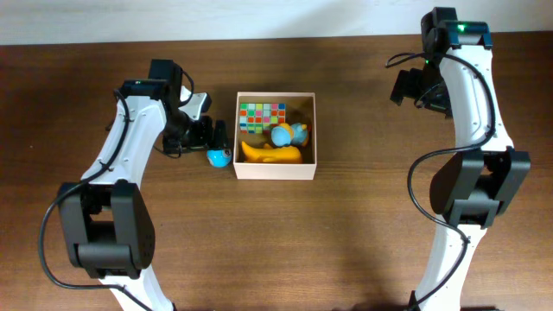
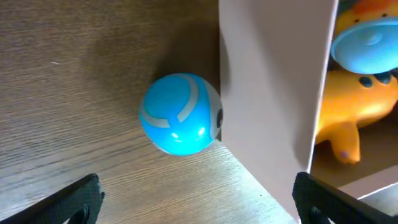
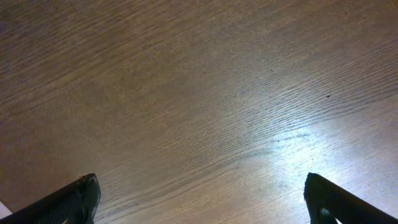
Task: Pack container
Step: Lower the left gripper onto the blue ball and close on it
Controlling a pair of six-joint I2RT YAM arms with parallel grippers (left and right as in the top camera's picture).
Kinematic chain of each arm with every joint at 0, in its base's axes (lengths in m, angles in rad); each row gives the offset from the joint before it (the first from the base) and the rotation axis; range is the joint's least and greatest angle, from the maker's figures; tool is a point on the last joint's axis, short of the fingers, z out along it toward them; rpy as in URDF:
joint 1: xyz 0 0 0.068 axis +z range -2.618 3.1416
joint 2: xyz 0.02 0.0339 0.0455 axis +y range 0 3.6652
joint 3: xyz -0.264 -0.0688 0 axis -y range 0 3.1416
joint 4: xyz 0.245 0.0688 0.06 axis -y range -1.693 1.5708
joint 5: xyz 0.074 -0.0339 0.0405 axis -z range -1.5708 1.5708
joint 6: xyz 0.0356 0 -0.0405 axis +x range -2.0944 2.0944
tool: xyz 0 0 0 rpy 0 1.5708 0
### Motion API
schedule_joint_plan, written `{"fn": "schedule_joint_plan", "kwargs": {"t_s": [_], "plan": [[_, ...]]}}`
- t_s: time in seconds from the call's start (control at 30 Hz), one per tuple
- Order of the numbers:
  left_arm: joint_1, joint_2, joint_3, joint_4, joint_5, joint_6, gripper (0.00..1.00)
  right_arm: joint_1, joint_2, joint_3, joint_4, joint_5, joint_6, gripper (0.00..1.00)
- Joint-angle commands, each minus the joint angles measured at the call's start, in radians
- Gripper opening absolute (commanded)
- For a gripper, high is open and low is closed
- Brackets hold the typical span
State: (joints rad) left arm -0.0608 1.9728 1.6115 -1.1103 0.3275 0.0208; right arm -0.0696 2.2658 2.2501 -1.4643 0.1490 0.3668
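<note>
The container [image 1: 276, 170], a shallow white-walled box, sits mid-table holding a multicoloured cube [image 1: 262, 115], a blue round toy [image 1: 282, 135] and an orange toy [image 1: 272, 154]. A small blue ball [image 1: 219, 157] rests on the table against the container's left outer wall. My left gripper [image 1: 214, 140] hovers just behind the ball, open and empty. In the left wrist view the ball [image 2: 180, 122] lies ahead of the open gripper [image 2: 199, 205], touching the container wall [image 2: 273, 93], with the orange toy [image 2: 354, 118] inside. My right gripper [image 1: 408, 88] is far right, and its wrist view shows it open [image 3: 202, 199] over bare wood.
The dark wooden table [image 1: 363, 216] stretches around the container. Both arm bases stand at the front edge, left [image 1: 104, 233] and right [image 1: 471, 199]. A pale wall borders the table's far edge.
</note>
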Motion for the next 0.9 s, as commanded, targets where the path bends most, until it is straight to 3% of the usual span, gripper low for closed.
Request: {"fn": "schedule_joint_plan", "kwargs": {"t_s": [0.0, 0.87], "plan": [[-0.003, 0.032, -0.009, 0.001, 0.036, 0.029, 0.99, -0.003, -0.001, -0.001, 0.0, 0.002, 0.009, 0.99], [-0.003, 0.174, -0.009, 0.084, 0.005, 0.029, 0.99, -0.003, -0.001, -0.001, 0.0, 0.001, 0.009, 0.99]]}}
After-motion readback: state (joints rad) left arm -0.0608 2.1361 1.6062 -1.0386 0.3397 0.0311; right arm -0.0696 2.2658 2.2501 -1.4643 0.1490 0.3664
